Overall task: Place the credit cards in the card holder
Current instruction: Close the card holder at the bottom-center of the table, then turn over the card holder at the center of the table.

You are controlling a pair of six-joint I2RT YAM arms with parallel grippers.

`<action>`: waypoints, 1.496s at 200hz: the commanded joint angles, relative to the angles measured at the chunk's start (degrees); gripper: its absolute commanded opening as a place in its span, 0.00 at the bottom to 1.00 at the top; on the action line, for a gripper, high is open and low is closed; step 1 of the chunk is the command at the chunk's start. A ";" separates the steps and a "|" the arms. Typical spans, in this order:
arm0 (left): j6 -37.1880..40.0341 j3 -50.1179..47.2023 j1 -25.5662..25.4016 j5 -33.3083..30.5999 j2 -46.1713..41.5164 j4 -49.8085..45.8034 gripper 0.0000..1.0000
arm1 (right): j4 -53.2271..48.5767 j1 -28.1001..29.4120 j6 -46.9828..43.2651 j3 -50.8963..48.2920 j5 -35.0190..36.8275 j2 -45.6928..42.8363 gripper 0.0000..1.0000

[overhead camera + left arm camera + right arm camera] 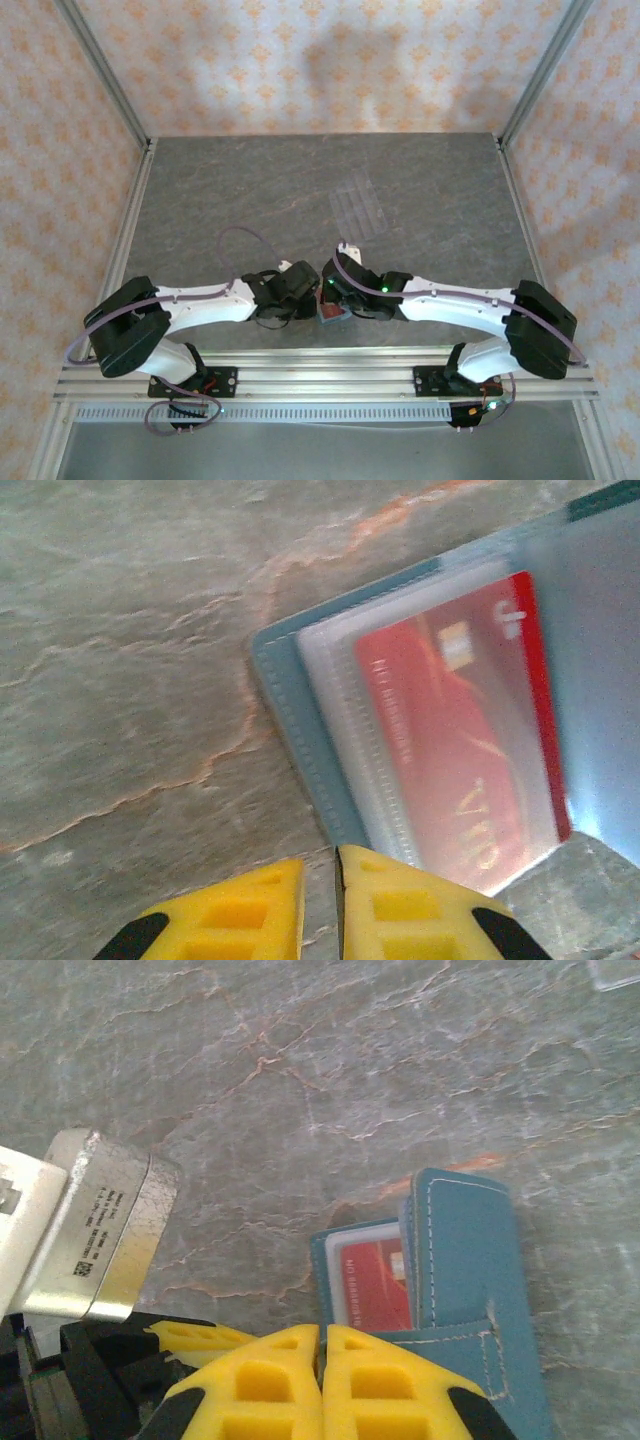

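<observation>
The teal card holder [331, 314] lies open near the table's front edge, between both wrists. In the left wrist view its teal cover [290, 710] frames clear sleeves, and a red-orange card [460, 750] sits inside one. My left gripper [320, 855] hovers just short of the holder's corner, its fingers nearly together with a sliver of table between them and nothing held. My right gripper [322, 1330] is shut on the holder's near edge. The holder's flap [465, 1250] stands raised beside the card [375, 1280]. The other cards are out of view.
A clear slotted plastic rack [360, 208] lies mid-table, beyond the grippers, and its corner [615, 972] shows at the top of the right wrist view. The left wrist's silver camera block [100, 1230] sits close on the left. Metal frame posts line the table's sides.
</observation>
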 commanded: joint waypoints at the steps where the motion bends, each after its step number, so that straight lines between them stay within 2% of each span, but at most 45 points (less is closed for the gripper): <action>1: -1.99 -1.85 0.35 -3.57 -2.85 -5.37 0.17 | 4.46 -0.50 2.29 -1.27 -3.21 1.79 0.00; 29: -3.81 -4.60 1.75 -6.00 -8.09 -11.11 0.18 | 11.05 -0.50 4.26 -2.70 -7.77 4.88 0.00; 52: -4.40 -7.31 4.48 -6.56 -13.26 -14.62 0.19 | 17.49 -0.52 5.50 -3.96 -10.95 9.25 0.08; 75: -3.75 -8.85 7.28 -6.51 -18.37 -17.45 0.24 | 19.61 -0.48 4.71 -3.46 -13.34 12.33 0.28; 109: -2.30 -8.79 9.28 -7.23 -22.99 -21.11 0.29 | 15.72 -0.49 1.46 0.08 -18.01 11.06 0.50; 140: -1.69 -8.79 10.19 -6.91 -23.79 -21.74 0.30 | 10.20 -0.64 -0.72 3.69 -21.98 6.95 0.57; 163: -0.88 -8.02 10.25 -5.91 -23.66 -21.17 0.30 | 4.08 -1.05 -2.41 5.85 -21.39 2.46 0.59; 178: 0.07 -6.65 10.28 -5.74 -23.61 -21.82 0.30 | -0.52 -2.37 -2.90 5.65 -18.52 -0.95 0.58; 189: 0.76 -5.64 10.24 -5.91 -23.79 -22.50 0.30 | -2.91 -4.23 -3.10 4.34 -16.89 -3.62 0.53; 220: 3.11 -2.67 10.05 -3.67 -22.84 -21.73 0.31 | -6.94 -9.02 -3.61 -1.68 -13.59 -9.80 0.27; 248: 4.64 2.15 7.70 -3.58 -18.11 -20.70 0.31 | -7.19 -9.36 -4.26 -4.19 -13.81 -7.93 0.12; 299: 5.86 12.39 2.65 -3.59 -4.16 -17.32 0.30 | 2.35 -8.49 -3.03 -8.57 -15.95 1.10 0.10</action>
